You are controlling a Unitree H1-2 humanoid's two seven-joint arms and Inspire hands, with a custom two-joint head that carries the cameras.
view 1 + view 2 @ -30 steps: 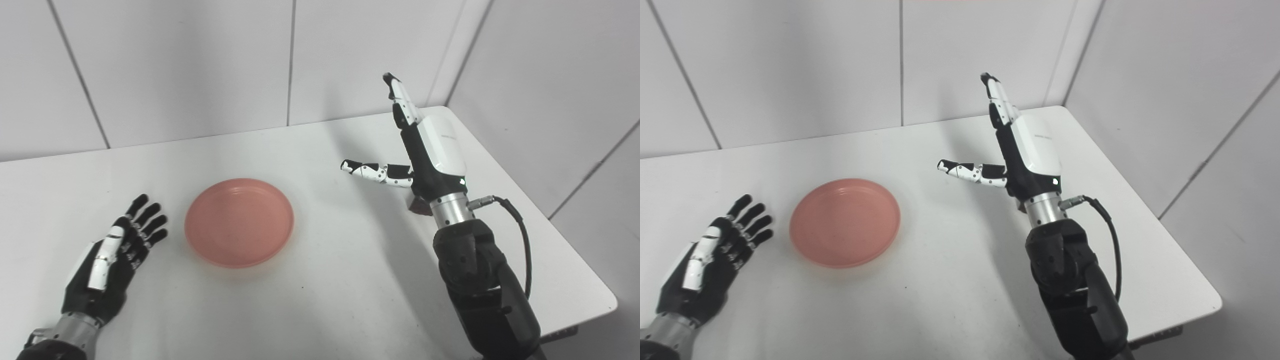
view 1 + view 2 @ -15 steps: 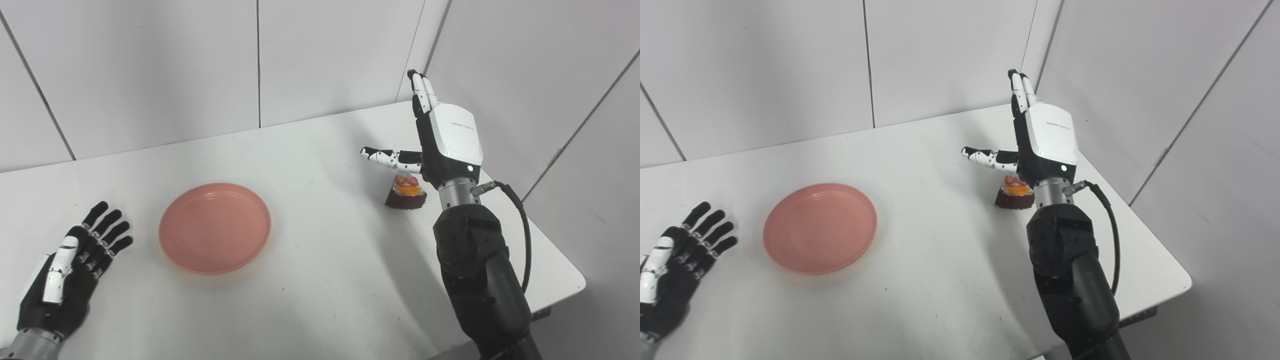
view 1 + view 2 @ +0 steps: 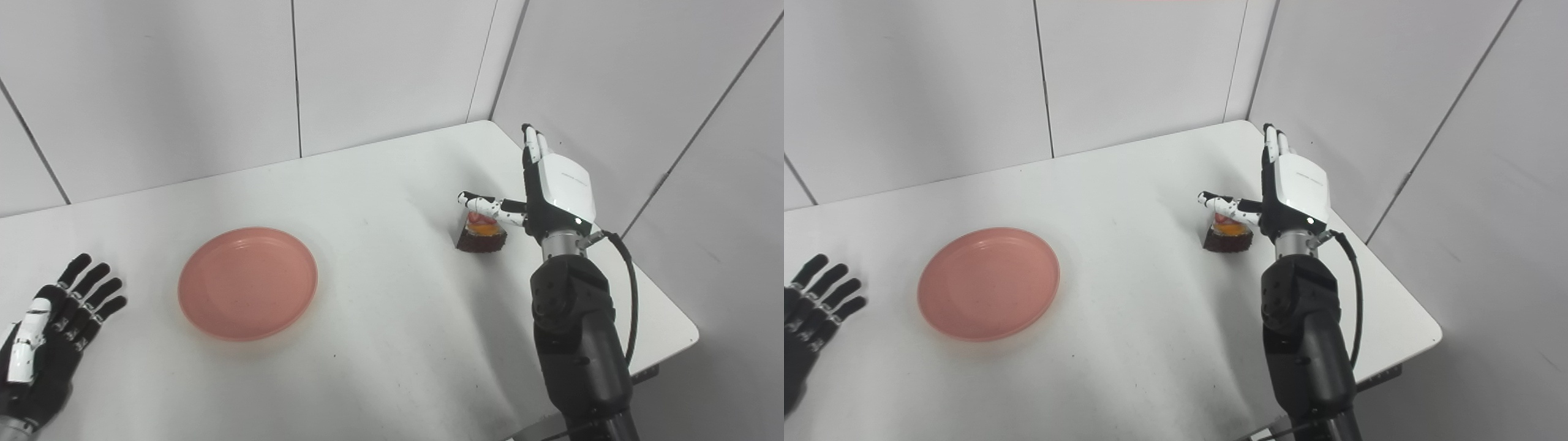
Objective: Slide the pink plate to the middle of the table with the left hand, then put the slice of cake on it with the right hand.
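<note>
Right hand (image 3: 554, 193) spread beside cake (image 3: 481, 234)

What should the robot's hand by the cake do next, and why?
Probably lower a little and close around the slice of cake. The right hand is open, fingers straight, thumb reaching out over the cake's top, and nothing is gripped yet. The pink plate sits empty, lying left of the cake, and the left hand rests open beside it.

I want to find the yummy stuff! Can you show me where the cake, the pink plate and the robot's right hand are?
slice of cake (image 3: 481, 240), left eye view, dark front side.
pink plate (image 3: 247, 283), left eye view, bare middle.
right hand (image 3: 1295, 196), right eye view, white back.
</note>
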